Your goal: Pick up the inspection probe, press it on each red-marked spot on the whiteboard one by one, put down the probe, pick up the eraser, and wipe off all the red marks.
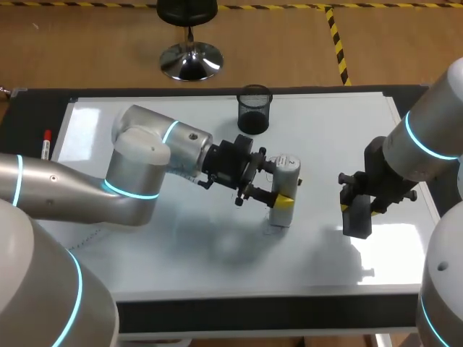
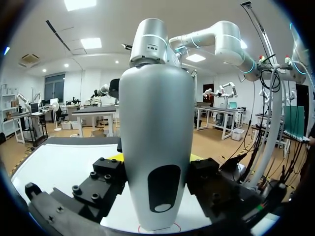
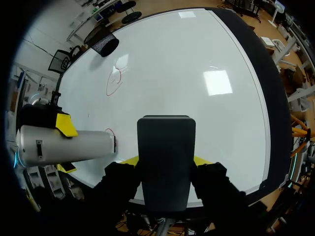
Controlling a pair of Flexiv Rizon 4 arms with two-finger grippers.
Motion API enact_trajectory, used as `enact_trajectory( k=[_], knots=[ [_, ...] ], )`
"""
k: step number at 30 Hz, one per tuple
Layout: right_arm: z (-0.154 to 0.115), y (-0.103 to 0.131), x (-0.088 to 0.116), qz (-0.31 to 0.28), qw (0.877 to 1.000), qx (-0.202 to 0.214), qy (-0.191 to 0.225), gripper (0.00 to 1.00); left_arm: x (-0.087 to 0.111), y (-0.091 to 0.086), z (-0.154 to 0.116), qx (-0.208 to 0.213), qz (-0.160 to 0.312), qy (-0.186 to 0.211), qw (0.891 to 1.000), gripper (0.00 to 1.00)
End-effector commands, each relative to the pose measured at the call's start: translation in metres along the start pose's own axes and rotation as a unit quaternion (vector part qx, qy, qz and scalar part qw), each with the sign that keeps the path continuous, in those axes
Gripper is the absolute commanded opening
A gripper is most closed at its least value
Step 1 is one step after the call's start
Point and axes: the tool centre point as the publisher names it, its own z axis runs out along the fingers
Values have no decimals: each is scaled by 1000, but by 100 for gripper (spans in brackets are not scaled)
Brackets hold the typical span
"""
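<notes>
Left arm (image 1: 137,173), right arm (image 1: 427,137): silver-grey, cyan rings. Left claw (image 1: 281,196), right claw (image 1: 359,211): black, yellow-tipped.

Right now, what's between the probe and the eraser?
Only bare whiteboard. The head view shows nothing lying between the probe and the eraser.
</notes>
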Motion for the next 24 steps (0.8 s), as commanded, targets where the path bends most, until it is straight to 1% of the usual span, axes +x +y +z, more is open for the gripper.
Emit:
enact_trajectory(
  k=[1, 4, 10, 14, 16, 20, 24],
  knots=[
    [0, 0, -1, -1, 1000, 0, 1, 0, -2, -13, -1, -1, 5, -2, 1000, 0],
    [0, 0, -1, -1, 1000, 0, 1, 0, -2, -18, -1, -2, 11, -2, 1000, 0],
    [0, 0, -1, -1, 1000, 0, 1, 0, -2, -21, -1, -2, 11, -3, 1000, 0],
    [0, 0, -1, -1, 1000, 0, 1, 0, 2, -21, -3, -4, 4, -6, 1000, 0],
    [0, 0, -1, -1, 1000, 0, 1, 0, 4, -22, -4, 0, -15, -1, 1000, 0],
    [0, 0, -1, -1, 1000, 0, 1, 0, 7, -27, -9, -5, -6, -6, 1000, 0],
    [0, 0, -1, -1, 1000, 0, 1, 0, 3, -31, -20, -7, -5, -14, 1000, 0]
  ],
)
